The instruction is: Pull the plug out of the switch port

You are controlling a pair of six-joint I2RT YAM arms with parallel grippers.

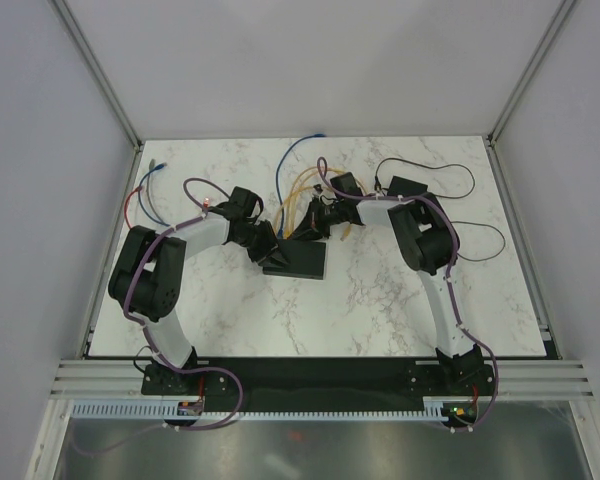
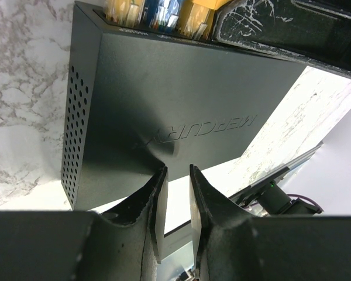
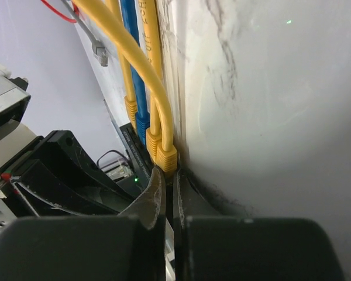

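Top external view: left gripper (image 1: 268, 252), jaws narrowly apart with nothing seen between them, is rested on the left end of the switch (image 1: 302, 264), which is laid flat at the middle of the marble table (image 1: 380, 300). Right gripper (image 1: 322, 222) is pinched together, its tips set against a yellow plug (image 3: 162, 153) seated beside another yellow plug (image 3: 141, 122) in the switch's far edge.

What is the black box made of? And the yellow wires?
The switch looks like thin metal painted matte black: crisp folded edges, punched vent holes, a pressed-in name. Hard plastic is possible too. The yellow cables look like smooth, slightly shiny plastic or rubber jackets, bending in soft curves.
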